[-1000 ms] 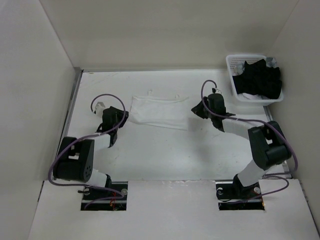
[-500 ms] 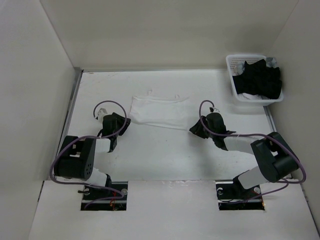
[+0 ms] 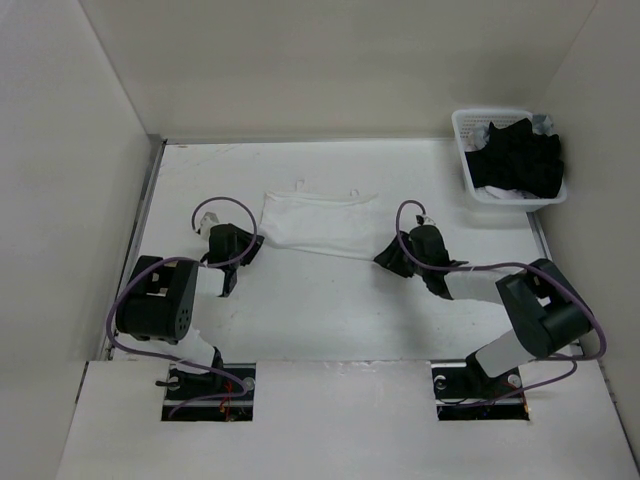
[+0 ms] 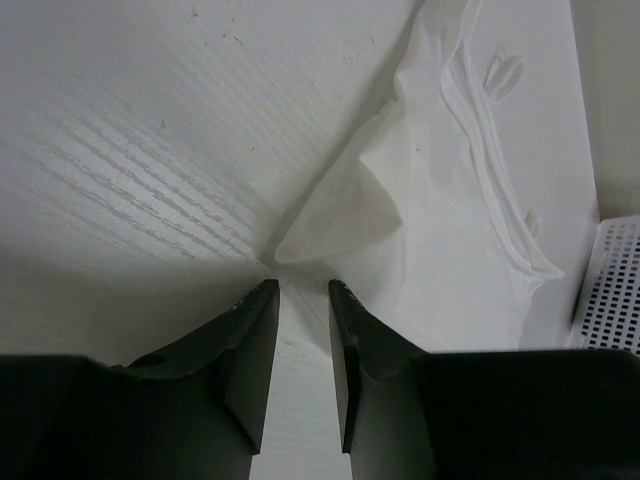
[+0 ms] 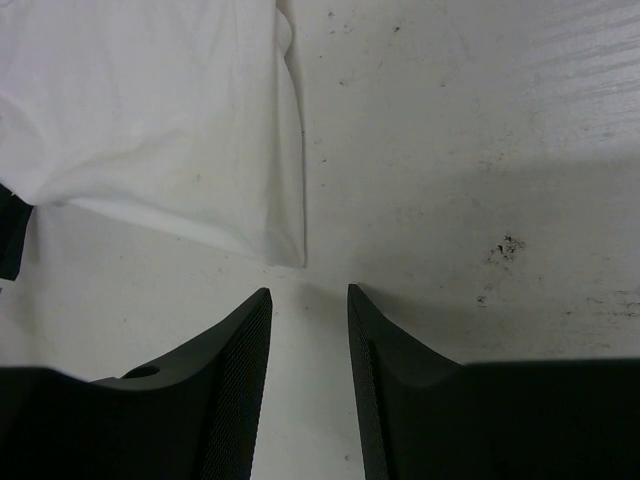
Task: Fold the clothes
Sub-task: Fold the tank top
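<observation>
Left gripper (image 4: 303, 290): jaws slightly apart, bare table (image 4: 150, 130) in the gap, nothing clamped. White camisole (image 4: 440, 250) corner lies folded over, just beyond the fingertips. Cloth spreads away to the right; thin strap (image 4: 500, 75) at far end. White lattice basket (image 4: 615, 285) at right edge.

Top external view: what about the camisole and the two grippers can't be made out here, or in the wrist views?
- Top view: the fingertips of the left gripper and right gripper reach so close to the camisole's lower corners that contact with it cannot be judged there.
- Top view: the straps are too small to trace.
- Right wrist view: the top edge cuts off the far part of the camisole.
- Basket: the black garments hide whatever lies beneath.
</observation>
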You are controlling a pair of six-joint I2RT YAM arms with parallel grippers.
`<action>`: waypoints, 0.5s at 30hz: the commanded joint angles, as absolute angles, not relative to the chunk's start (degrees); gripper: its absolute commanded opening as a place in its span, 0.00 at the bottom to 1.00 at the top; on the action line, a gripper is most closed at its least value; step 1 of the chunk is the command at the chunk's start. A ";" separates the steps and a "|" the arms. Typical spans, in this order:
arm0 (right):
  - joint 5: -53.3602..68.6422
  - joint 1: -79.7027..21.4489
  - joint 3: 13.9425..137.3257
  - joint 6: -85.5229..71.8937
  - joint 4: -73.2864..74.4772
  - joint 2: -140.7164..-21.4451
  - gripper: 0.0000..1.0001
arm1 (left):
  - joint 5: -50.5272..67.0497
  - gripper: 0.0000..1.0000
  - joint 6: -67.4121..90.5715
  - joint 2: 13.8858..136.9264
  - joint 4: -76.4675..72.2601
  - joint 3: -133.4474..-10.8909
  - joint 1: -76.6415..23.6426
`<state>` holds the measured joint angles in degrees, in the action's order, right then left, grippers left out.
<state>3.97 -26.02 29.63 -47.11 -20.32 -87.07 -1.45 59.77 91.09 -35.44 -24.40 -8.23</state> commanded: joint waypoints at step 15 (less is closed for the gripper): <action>3.78 -27.64 31.99 -50.45 -23.21 -89.92 0.46 | -2.55 0.05 65.13 96.77 -41.92 -23.38 -6.90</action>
<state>4.14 -27.09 31.24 -49.58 -22.39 -89.67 -1.52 64.77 97.25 -42.39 -25.34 -7.38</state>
